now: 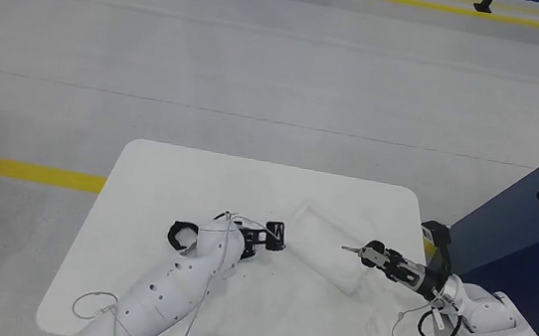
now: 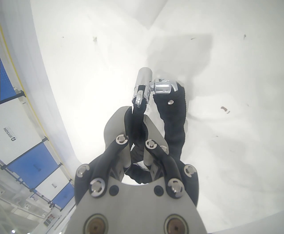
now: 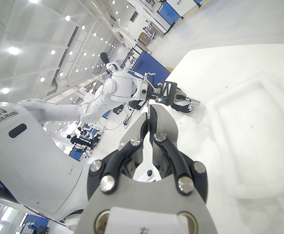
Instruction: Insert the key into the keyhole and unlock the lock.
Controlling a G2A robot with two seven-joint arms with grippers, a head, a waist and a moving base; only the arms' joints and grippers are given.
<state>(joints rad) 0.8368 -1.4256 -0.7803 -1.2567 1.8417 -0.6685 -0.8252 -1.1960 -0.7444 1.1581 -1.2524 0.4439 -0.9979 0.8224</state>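
The lock is a black fabric-sleeved chain with a silver cylinder head [image 2: 144, 82]. My left gripper [image 2: 135, 114] is shut on the sleeve just behind that head and holds it above the white table. From above, the left gripper [image 1: 259, 240] sits left of centre, the lock head [image 1: 277, 236] pointing toward the back of the table and the black loop [image 1: 182, 236] trailing behind. My right gripper [image 1: 372, 254] is shut on the key [image 1: 350, 248], a thin metal tip pointing left at the lock across a gap. In the right wrist view, shut fingers [image 3: 153, 124] face the distant lock [image 3: 192, 103].
A shallow white rectangular tray [image 1: 316, 216] lies on the table [image 1: 167, 186] between the two grippers; its raised rim [image 3: 235, 190] runs beside my right gripper. A dark blue cabinet [image 1: 533, 228] stands off the table's right edge.
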